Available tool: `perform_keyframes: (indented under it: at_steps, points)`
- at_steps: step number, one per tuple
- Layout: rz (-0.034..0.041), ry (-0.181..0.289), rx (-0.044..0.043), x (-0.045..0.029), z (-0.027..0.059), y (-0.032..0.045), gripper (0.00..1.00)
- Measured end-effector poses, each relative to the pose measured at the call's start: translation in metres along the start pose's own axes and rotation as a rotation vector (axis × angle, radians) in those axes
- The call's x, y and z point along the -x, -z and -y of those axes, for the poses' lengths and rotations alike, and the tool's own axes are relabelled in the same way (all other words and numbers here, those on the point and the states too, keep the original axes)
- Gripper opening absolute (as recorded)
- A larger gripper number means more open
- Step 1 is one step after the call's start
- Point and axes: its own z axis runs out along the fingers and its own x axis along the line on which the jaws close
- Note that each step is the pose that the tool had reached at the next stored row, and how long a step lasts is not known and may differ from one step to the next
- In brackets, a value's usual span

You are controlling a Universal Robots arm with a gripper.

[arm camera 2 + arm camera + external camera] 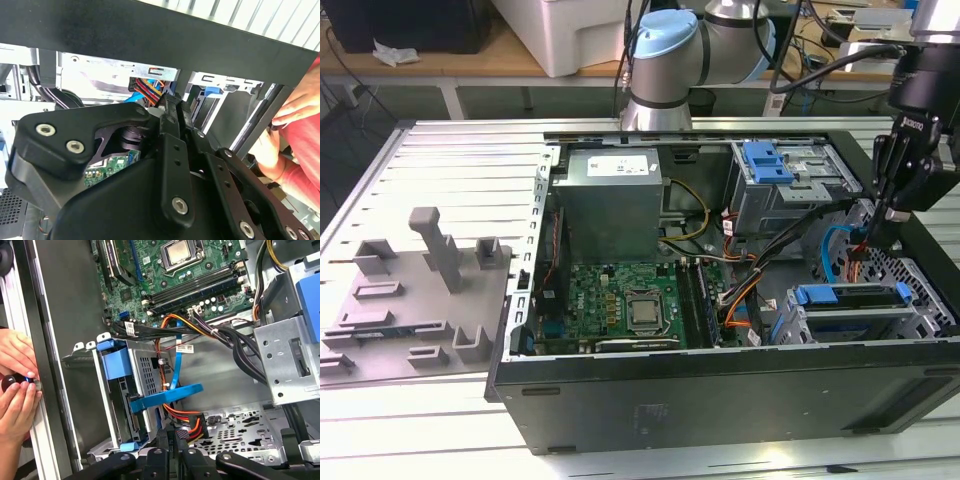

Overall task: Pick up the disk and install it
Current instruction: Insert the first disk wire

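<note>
The disk [848,318], silver in its blue carrier frame, sits inside the drive cage at the case's front corner, on the exterior view's right. In the first wrist view the disk [119,405] stands edge-on in that cage under a blue tab. My gripper [886,210] hangs just above and behind the cage, inside the open computer case. Its fingers are nearly shut, most likely with something thin between them. In the first wrist view the gripper [172,436] is right beside an orange-and-red cable plug [192,426] and a blue flat cable [167,394]. The second wrist view shows the fingers [175,125] close together.
A grey power supply box [615,200], the green motherboard [640,305] and a second drive cage with a blue latch [767,160] are inside the case. Cable bundles [220,332] cross near the gripper. A person's hands [15,385] work at the case's outer wall. A grey fixture [420,290] lies on the exterior view's left.
</note>
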Motion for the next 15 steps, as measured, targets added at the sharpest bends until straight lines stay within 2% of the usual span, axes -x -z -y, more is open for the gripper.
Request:
perform_keyframes:
  at_steps: [9, 15]
  points:
    - [-0.0007, 0.0, -0.0003, -0.003, -0.0091, -0.0011, 0.17]
    - [-0.0006, 0.012, -0.0049, -0.0081, -0.0091, -0.0031, 0.17]
